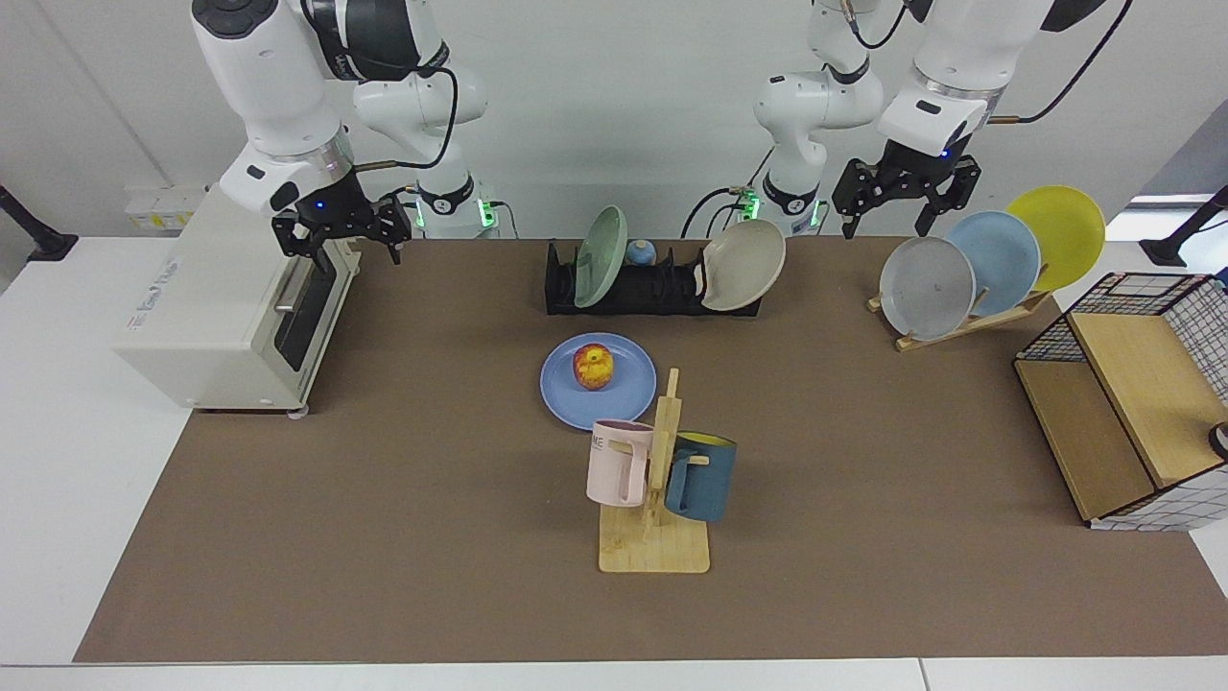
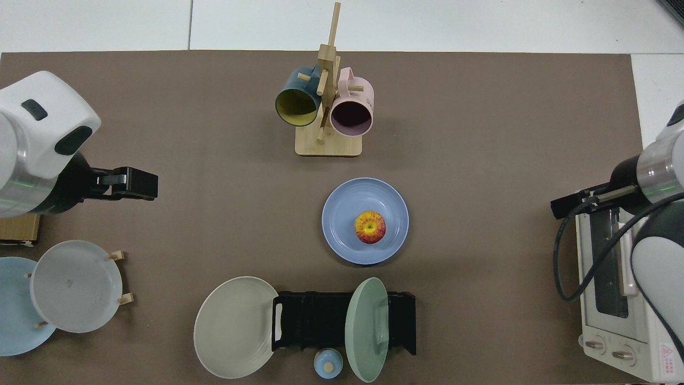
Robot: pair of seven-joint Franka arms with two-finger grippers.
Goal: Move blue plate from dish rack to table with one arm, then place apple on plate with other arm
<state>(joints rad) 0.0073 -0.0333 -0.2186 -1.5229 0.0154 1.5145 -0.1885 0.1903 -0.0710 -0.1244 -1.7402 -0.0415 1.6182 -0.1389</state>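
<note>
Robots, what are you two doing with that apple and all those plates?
Nothing is being handled right now. The apple sits on the blue plate, which lies flat on the table in front of the dish rack. The right end effector is open, up over the toaster oven. The left end effector is open too, up near the wooden plate stand. The job looks done.

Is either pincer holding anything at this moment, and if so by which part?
Nothing is held. The right pincer is open above the toaster oven, the left pincer open near the wooden plate stand. The apple sits on the blue plate.
</note>
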